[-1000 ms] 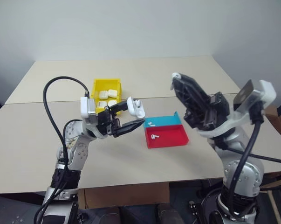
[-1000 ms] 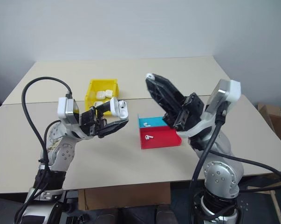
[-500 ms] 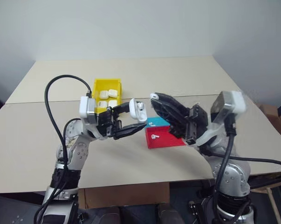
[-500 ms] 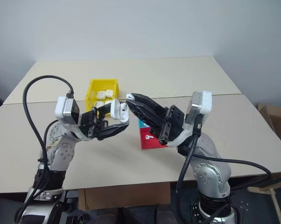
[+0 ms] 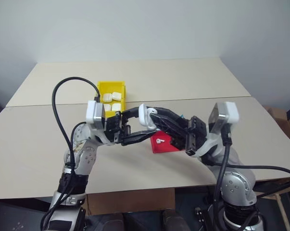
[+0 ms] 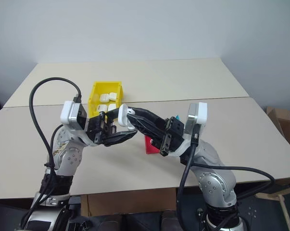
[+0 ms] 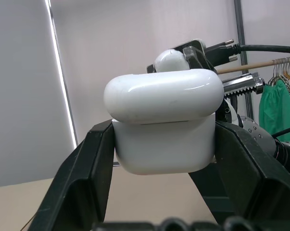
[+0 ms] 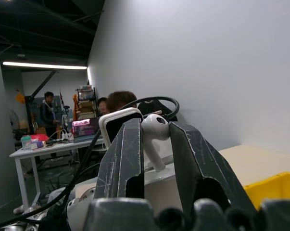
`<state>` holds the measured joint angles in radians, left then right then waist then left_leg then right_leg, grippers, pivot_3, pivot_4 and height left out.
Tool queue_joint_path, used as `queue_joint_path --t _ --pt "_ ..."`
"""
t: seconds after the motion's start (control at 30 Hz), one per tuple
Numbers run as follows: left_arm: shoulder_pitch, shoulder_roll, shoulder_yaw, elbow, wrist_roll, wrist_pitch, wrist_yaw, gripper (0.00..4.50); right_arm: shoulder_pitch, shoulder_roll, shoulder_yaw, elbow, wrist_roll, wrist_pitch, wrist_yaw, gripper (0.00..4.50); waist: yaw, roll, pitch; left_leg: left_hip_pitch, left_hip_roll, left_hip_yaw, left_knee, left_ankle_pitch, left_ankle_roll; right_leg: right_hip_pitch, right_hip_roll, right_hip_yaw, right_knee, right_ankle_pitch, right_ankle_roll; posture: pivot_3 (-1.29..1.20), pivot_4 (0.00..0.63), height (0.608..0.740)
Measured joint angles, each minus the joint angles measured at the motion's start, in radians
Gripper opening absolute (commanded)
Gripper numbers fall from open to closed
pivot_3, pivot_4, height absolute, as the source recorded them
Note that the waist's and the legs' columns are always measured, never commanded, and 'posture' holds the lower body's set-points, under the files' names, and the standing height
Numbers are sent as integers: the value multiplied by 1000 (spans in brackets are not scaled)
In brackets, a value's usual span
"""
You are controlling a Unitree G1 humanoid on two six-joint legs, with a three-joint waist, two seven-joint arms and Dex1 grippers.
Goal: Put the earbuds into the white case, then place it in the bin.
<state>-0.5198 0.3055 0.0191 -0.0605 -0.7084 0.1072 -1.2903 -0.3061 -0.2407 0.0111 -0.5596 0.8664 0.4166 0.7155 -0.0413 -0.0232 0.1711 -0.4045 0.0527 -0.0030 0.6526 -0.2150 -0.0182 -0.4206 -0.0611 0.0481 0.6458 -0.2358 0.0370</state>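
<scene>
Red tray [image 5: 168, 143] half hidden behind right end effector [image 5: 158, 118] (arm too)

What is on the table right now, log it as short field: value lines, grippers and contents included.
left gripper: shut on the white case, held above the table
right gripper: shut on an earbud, brought up to the case
bin: yellow, far side, holds several white cases
tray: red and teal, partly behind right gripper
tray contents: one earbud on the red part
</scene>
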Motion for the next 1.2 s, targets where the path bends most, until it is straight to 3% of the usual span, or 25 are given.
queue_joint_path --t 1.2 --pt "-2 -15 0 35 25 -27 -16 2835 24 -63 12 -15 -6 -10 2 656 2 0 0 0 0 0 0 0 0 0 0 0 0 0 1 0 150 740"
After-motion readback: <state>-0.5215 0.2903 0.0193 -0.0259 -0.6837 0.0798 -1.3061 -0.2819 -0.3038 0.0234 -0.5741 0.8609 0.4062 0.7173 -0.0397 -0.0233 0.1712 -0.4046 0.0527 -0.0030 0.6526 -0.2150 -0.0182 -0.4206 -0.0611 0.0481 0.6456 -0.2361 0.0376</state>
